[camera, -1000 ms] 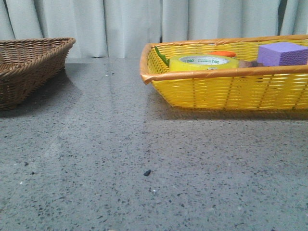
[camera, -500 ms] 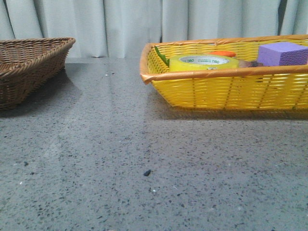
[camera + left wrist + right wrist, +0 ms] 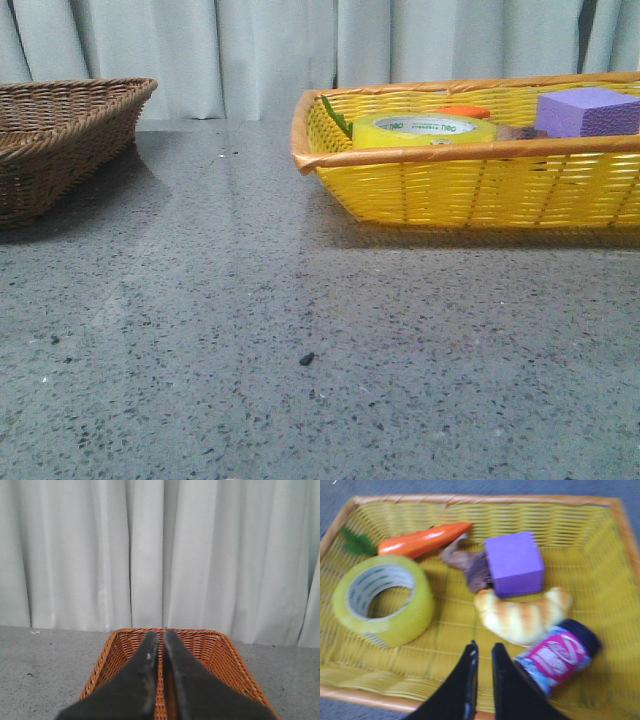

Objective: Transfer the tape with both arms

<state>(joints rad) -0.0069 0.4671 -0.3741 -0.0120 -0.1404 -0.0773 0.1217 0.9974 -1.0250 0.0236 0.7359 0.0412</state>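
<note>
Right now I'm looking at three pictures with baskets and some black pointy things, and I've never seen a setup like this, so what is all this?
This is a two-armed robot at a grey table. One camera looks forward over the table; the other two sit on the wrists.

The black points are each arm's tool. The left tool hangs over an empty brown wicker basket, fingers nearly together, holding nothing. The right tool hangs over the yellow basket, also nearly shut and empty.

That basket holds the tape, a toy carrot, a purple block, a croissant, a pink-labelled jar and a brownish item I cannot identify.
</note>
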